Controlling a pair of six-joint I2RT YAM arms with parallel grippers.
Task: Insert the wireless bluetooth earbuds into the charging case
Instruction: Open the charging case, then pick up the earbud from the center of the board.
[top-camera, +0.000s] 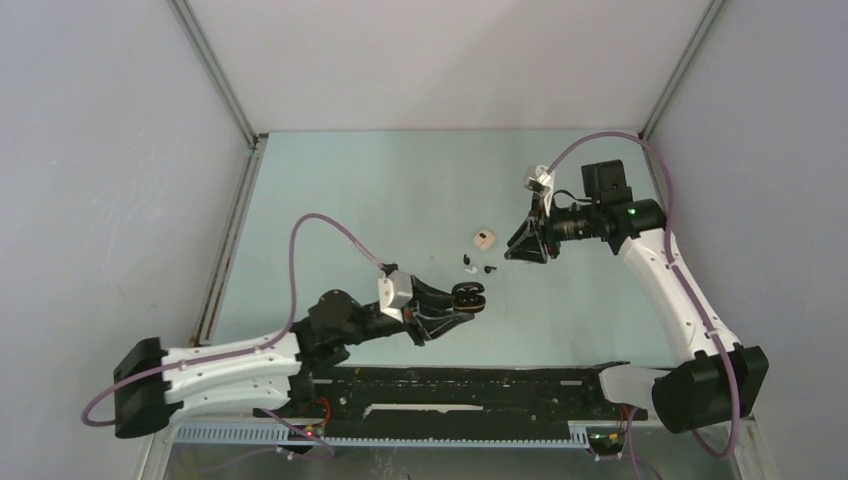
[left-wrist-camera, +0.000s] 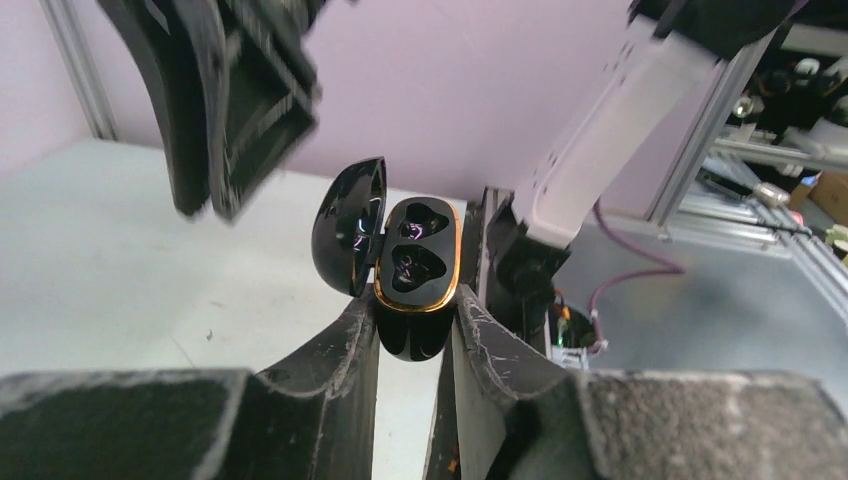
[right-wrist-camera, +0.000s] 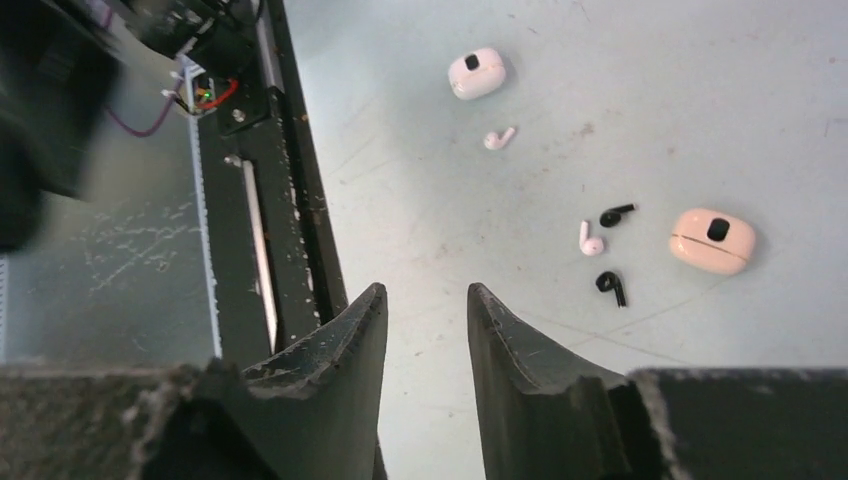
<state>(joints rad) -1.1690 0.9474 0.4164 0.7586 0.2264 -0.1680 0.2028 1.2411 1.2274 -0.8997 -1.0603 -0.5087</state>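
My left gripper (left-wrist-camera: 415, 312) is shut on an open black charging case (left-wrist-camera: 417, 262) with a gold rim, and holds it upright above the table; both of its cavities look empty. In the top view that case (top-camera: 468, 293) sits at the left gripper's tip (top-camera: 474, 299). My right gripper (right-wrist-camera: 425, 297) is open and empty above the table, and in the top view (top-camera: 512, 251) it is just right of the loose earbuds. Two black earbuds (right-wrist-camera: 617, 214) (right-wrist-camera: 611, 287) and two white earbuds (right-wrist-camera: 590, 240) (right-wrist-camera: 498, 138) lie on the table.
A closed beige case (right-wrist-camera: 712, 240) lies right of the earbuds in the right wrist view. A closed white case (right-wrist-camera: 476, 73) lies farther off. The black base rail (right-wrist-camera: 280, 200) runs along the near table edge. The right gripper (left-wrist-camera: 220, 100) looms blurred in the left wrist view.
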